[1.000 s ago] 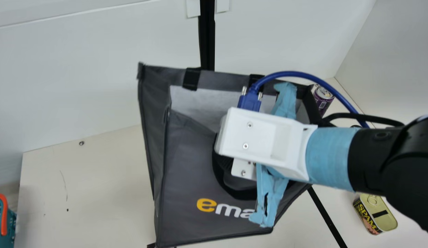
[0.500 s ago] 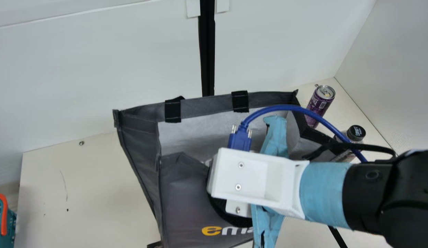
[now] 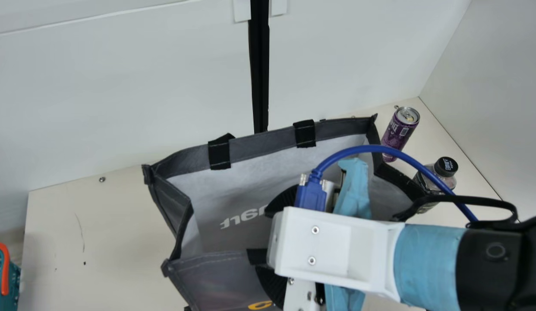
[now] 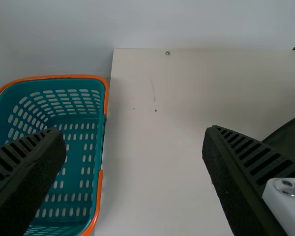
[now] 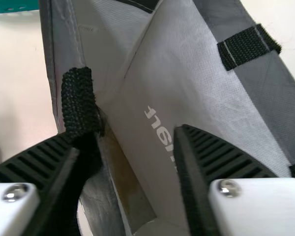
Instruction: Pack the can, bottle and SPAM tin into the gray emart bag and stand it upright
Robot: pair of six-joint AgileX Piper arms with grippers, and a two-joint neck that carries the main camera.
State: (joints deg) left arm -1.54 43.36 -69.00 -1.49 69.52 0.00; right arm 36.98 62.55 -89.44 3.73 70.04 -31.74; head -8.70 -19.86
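my r grip [image 5: 132, 139] wide, empty, at bag [image 3: 261, 142] mouth | l grip [image 4: 134, 133] wide, empty | bag upright, prob. | to pack: can [image 3: 396, 134] upper rt, btl [image 3: 445, 167] mid-rt

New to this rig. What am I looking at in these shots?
Two black robot arms working at a cream table. The large picture comes from a neck camera between the arms, looking down; the other two come from cameras on the wrists.

On the table is a gray bag, mouth open, with a purple can and a black-capped bottle outside it, on the robot's right. A teal basket with orange trim is at the robot's left.

The right gripper is at the bag's mouth, fingers apart, one against a black strap. The left gripper is open too. Neither appears to grip anything.
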